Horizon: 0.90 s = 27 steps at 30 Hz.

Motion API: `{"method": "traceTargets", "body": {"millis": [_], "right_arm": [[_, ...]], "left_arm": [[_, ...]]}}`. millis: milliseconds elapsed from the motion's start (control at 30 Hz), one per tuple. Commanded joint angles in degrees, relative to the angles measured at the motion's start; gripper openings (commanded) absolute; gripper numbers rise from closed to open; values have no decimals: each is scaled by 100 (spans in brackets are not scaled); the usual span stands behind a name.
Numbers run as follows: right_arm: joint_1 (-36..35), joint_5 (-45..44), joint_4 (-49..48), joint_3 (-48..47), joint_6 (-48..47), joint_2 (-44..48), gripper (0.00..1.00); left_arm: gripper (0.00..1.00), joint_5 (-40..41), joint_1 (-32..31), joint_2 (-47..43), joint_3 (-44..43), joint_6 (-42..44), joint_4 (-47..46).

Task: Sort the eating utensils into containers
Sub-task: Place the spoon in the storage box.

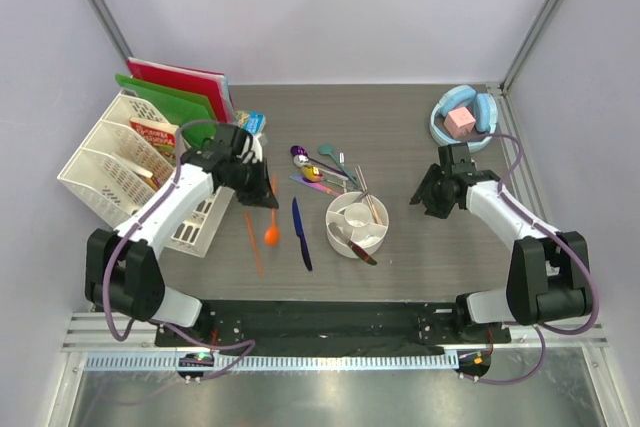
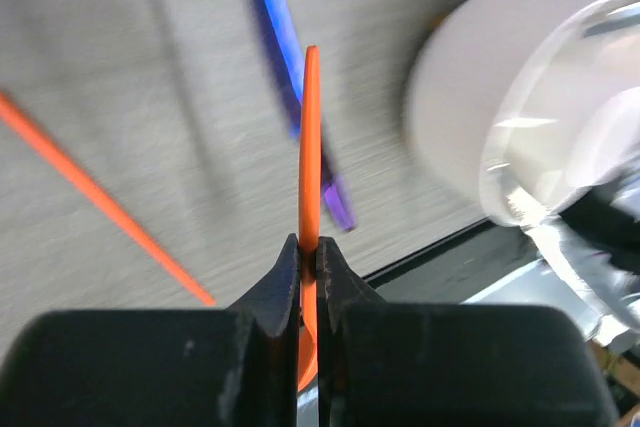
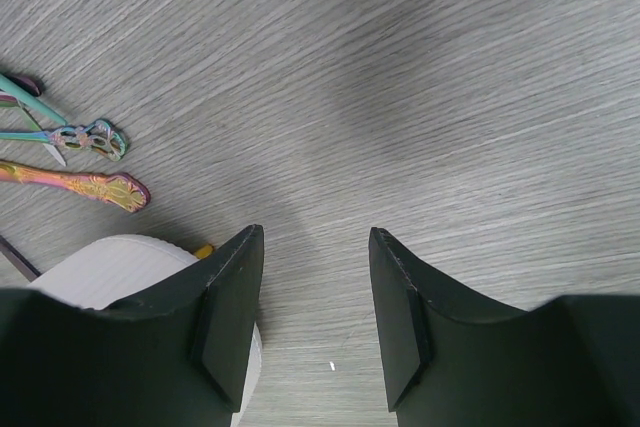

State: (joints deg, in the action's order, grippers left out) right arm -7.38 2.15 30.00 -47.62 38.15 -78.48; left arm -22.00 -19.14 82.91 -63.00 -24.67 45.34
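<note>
My left gripper [image 1: 268, 197] is shut on the orange spoon [image 1: 271, 235], which hangs edge-on between the jaws [image 2: 310, 147] well above the table. An orange chopstick [image 1: 253, 243] and the dark blue knife [image 1: 301, 234] lie on either side of it; both show in the left wrist view, the chopstick [image 2: 100, 197] and the knife [image 2: 283, 37]. The white divided cup [image 1: 357, 224] stands right of the knife and holds a few pieces. Several purple, teal and iridescent pieces [image 1: 320, 172] lie behind it. My right gripper [image 1: 425, 197] is open and empty, right of the cup [image 3: 110, 267].
A white lattice file rack [image 1: 110, 172] with red and green folders [image 1: 180, 87] stands at the back left, close to my left arm. Light blue headphones with a pink cube [image 1: 462, 117] sit at the back right. Iridescent handles [image 3: 85, 162] lie left of my right gripper.
</note>
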Motion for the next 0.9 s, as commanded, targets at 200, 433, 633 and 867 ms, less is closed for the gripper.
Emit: {"method": "traceTargets", "body": {"millis": [200,433,633,867], "right_arm": [[26,101,-73,-310,17,-36,52],[17,75,15,-398,-45,-27,52],[17,136,50,-441,-80,-80,52],[17,145,76,-459,-115,-142,52]], "left_arm": [[0,-244,-669,515,-1978,-1611,-2177],[0,380,-1619,1227,-2409,-1498,-3118],[0,688,-1865,1798,-2699,-1348,-3567],[0,969,-2436,2343,-3095,-988,-3541]]}}
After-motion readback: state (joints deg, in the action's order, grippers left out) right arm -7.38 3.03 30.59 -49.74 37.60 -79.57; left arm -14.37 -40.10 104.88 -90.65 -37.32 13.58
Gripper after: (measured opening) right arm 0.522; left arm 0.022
